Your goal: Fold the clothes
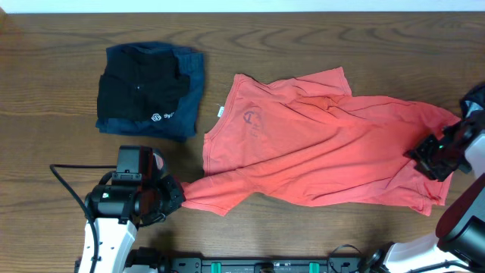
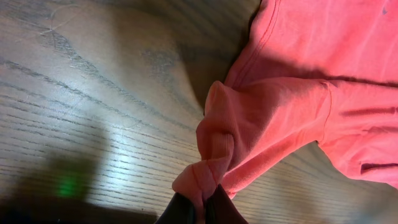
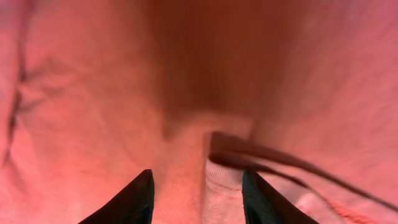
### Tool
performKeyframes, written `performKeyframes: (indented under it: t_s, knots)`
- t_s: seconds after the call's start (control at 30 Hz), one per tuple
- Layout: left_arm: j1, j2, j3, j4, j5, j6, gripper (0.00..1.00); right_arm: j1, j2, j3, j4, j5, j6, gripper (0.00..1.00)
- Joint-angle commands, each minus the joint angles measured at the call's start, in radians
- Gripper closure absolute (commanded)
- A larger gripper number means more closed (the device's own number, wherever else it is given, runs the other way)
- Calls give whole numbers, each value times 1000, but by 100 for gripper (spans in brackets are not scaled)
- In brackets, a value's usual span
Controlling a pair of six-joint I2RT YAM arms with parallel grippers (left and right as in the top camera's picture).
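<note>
T-shirt (image 1: 318,152) is pinched at one corner by the left fingers (image 2: 181,214). They're clamped together on a bunched-up nub of what looks like the sleeve (image 2: 267,124) end, and honestly that's a tiny bite. My worry there is that with any decent tug the little wad could slide right out, or the sleeve could just stretch while the body doesn't budge.

The right fingers (image 3: 130,202) are apart, low over the far right part of the shirt. A hem ridge (image 3: 227,177) lies between them, and they're not closed on anything as far as I can see. If they shut from here they could catch only the top wrinkle, or grab two layers at once. I can't tell how many layers are stacked under there.

Further out, the shirt sprawls across the middle and right of the worktop (image 1: 61,30). It runs diagonally and has deep creases across the chest, so it's nowhere near flat. Pulling both ends apart might lock that twist in instead of smoothing it, and any fold made on top of it would probably come out lumpy.

Last thing: the black garment (image 1: 140,87) is stacked on the navy-blue garment (image 1: 193,76) up and left of the collar, near it but not touching. A big sweep of the shirt that way could knock the pile crooked
</note>
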Motion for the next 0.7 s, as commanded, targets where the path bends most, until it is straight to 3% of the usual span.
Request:
performKeyframes:
  t_s: [0.0,0.27,0.57,0.67]
  knots:
    - [0,0,16,-8,-8,10,94,8,5,-13,11,26,50,58]
    - [0,0,16,-5,-9,10,94,8,5,-13,-5,85,59,66]
    - [0,0,16,-3,-9,10,94,8,5,-28,11,102,73,65]
    - [0,0,16,3,-9,10,94,8,5,-59,51,101,85,76]
